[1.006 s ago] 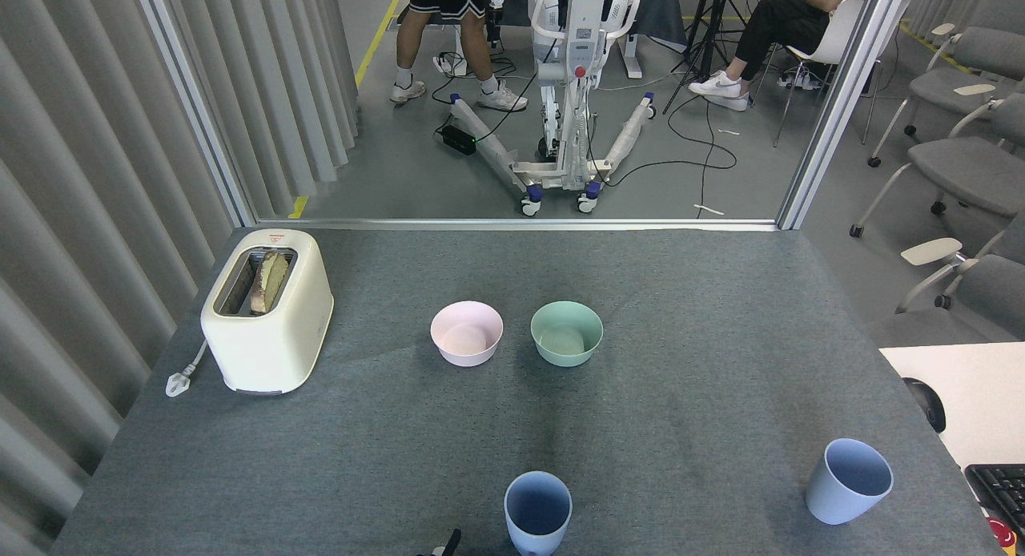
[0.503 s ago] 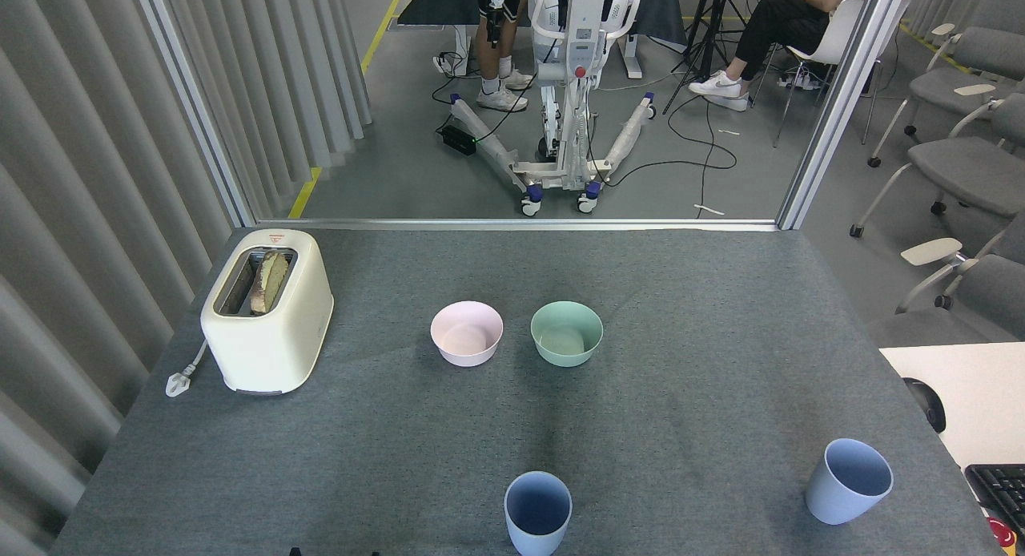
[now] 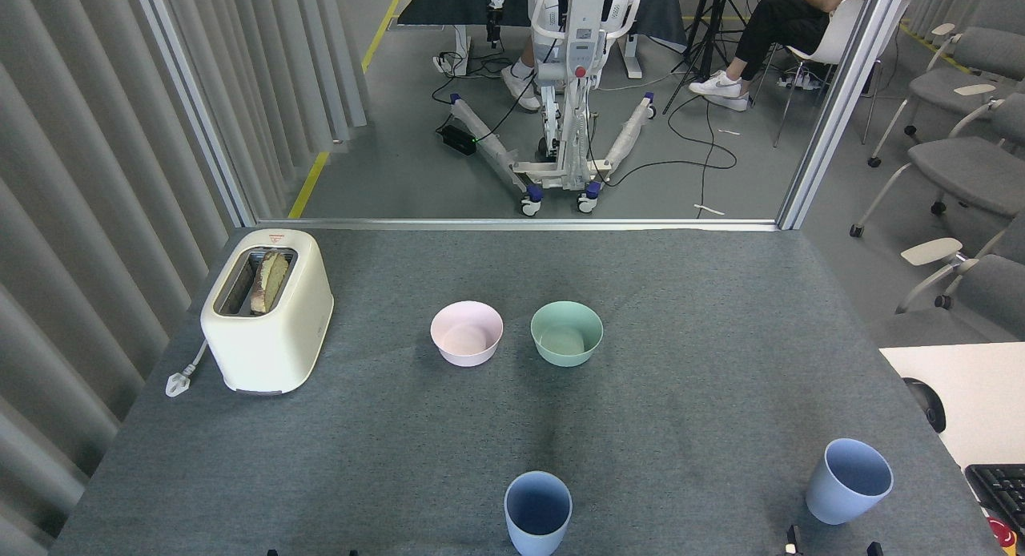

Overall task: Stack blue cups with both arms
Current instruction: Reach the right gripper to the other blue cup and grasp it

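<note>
Cups apart, unstacked: near cup [image 3: 537, 512] at 6 o'clock, right cup [image 3: 848, 481] at 4 o'clock, both upright. You can't judge either gripper's opening; only tips show at the bottom edge.

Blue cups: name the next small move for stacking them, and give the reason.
Probably bring the right gripper up beside the right blue cup and close on its wall. Both cups stand upright and apart, nothing holds either, and only fingertips show at the bottom edge. The left gripper peeks in well left of the near blue cup, so it has farther to travel.
</note>
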Action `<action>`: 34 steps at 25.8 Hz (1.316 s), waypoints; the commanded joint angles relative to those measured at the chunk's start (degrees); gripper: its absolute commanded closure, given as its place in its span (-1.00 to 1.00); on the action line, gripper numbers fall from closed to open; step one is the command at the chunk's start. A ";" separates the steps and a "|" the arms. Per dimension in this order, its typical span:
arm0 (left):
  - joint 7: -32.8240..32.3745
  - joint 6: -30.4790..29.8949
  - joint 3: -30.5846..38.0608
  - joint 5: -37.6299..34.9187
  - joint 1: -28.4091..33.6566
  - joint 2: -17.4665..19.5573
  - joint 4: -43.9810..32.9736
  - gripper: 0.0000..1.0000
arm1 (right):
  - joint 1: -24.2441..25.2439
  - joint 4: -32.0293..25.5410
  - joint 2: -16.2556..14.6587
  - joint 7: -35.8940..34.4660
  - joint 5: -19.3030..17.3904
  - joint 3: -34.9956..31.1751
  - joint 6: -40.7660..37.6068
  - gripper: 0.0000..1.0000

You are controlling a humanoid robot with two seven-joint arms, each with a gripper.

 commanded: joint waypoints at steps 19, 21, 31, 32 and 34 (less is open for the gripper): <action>0.00 0.02 0.44 0.58 -0.06 0.00 0.27 -0.99 | -13.26 15.17 -2.96 -0.31 -0.34 0.06 1.33 -1.00; 0.00 0.02 0.44 0.58 -0.06 0.00 0.27 -0.99 | -13.70 15.70 -2.96 -0.31 -0.34 -0.03 1.24 -0.99; 0.00 0.02 0.44 0.58 -0.06 0.00 0.27 -1.00 | -13.52 16.05 -3.13 -0.13 -0.17 0.06 1.07 -0.29; 0.00 0.02 0.44 0.49 -0.06 0.00 0.27 -0.99 | -13.52 16.05 -3.04 -0.13 -0.08 0.06 1.07 -0.24; 0.00 0.02 0.44 0.49 -0.06 0.00 0.27 -0.99 | -13.52 15.43 -3.04 -0.22 -0.17 -0.03 1.15 -0.21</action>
